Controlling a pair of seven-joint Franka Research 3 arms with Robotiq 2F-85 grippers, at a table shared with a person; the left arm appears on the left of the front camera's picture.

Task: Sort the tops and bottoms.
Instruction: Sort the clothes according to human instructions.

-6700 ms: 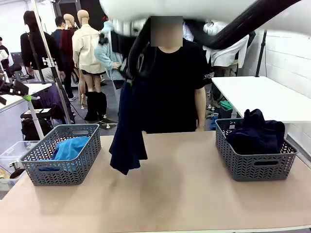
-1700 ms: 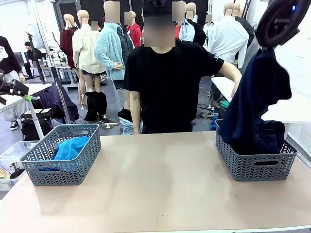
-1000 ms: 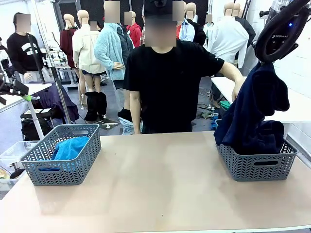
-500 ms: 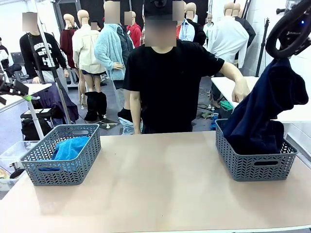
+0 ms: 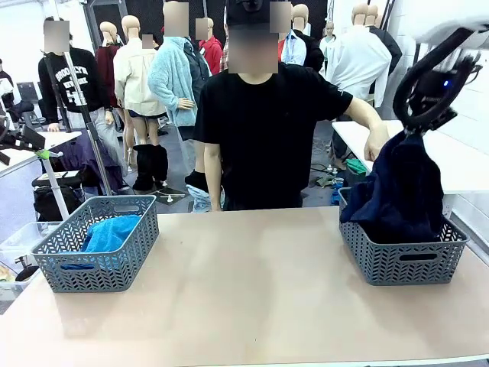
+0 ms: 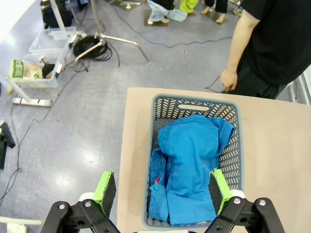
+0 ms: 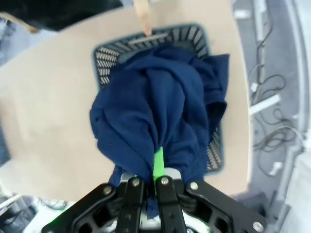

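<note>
Navy garment has sunk into right basket, right end effector clamped on it.

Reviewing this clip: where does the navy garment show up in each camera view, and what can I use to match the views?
Front view: navy garment hangs at far right from the right gripper, lower end in the right basket.
Right wrist view: garment at centre, pinched between the shut fingers, over the same basket.
Left wrist view: none; a blue garment lies in the left basket.
Shared landmark: the right basket.
</note>
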